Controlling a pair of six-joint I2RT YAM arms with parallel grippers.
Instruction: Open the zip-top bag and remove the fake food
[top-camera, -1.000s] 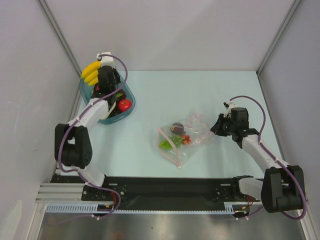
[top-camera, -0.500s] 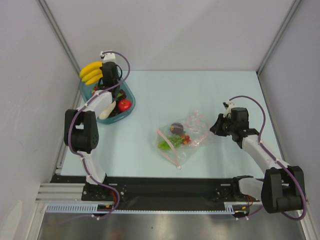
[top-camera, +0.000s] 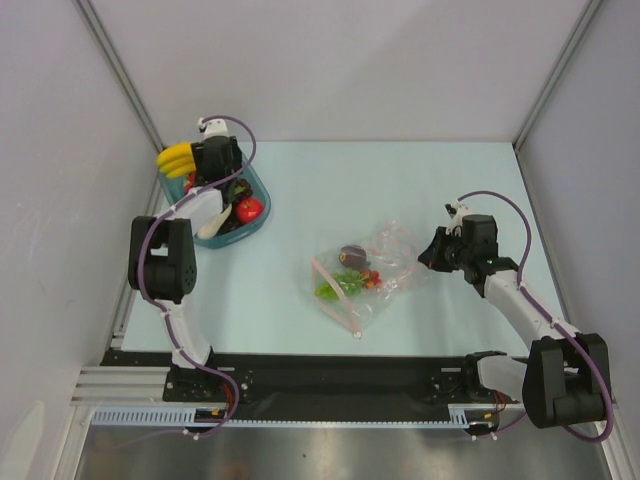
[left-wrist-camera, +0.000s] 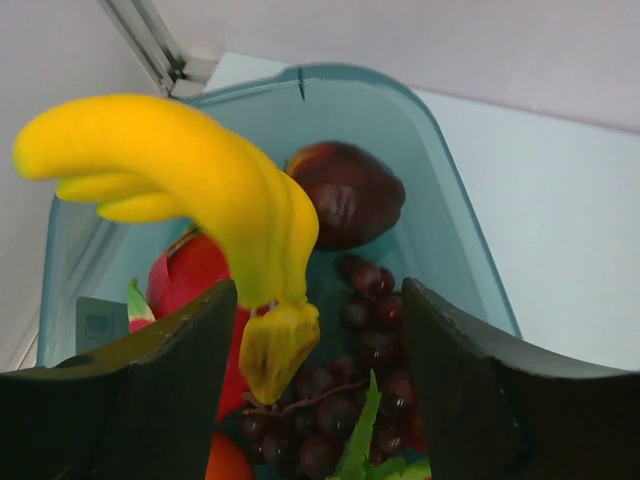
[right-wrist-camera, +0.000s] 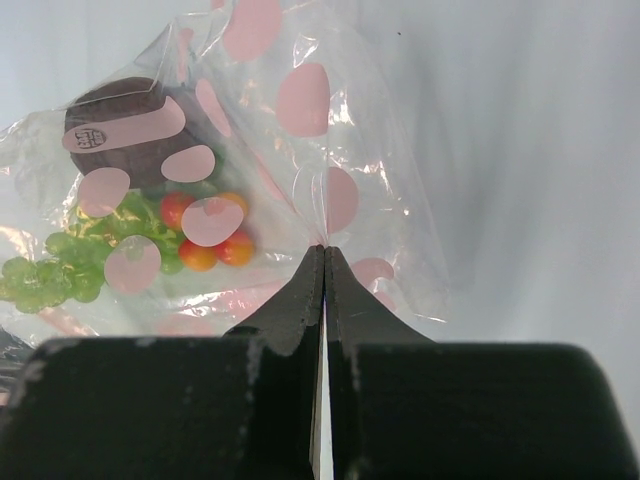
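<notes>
The zip-top bag (top-camera: 365, 275) lies mid-table, clear with pink spots and a pink zip strip (top-camera: 335, 295). Inside it I see green grapes (right-wrist-camera: 60, 265), a dark purple piece (right-wrist-camera: 130, 130) and small orange-red pieces (right-wrist-camera: 215, 245). My right gripper (right-wrist-camera: 323, 250) is shut, pinching a fold of the bag's film (right-wrist-camera: 300, 150) at its right side (top-camera: 432, 250). My left gripper (left-wrist-camera: 318, 300) stands open over the teal tray (left-wrist-camera: 450, 210). The yellow banana (left-wrist-camera: 190, 170) has its stem hanging between the jaws, close to the left finger and clear of the right one.
The tray (top-camera: 262, 195) sits at the back left by the wall and holds dark grapes (left-wrist-camera: 370, 330), a dark red fruit (left-wrist-camera: 345, 190) and a red piece (left-wrist-camera: 190, 275). Side walls close in the table left and right.
The left arm has straightened toward the tray, and the banana has shifted a little left and lower over the tray's back edge. The right arm and the bag have stayed put.
</notes>
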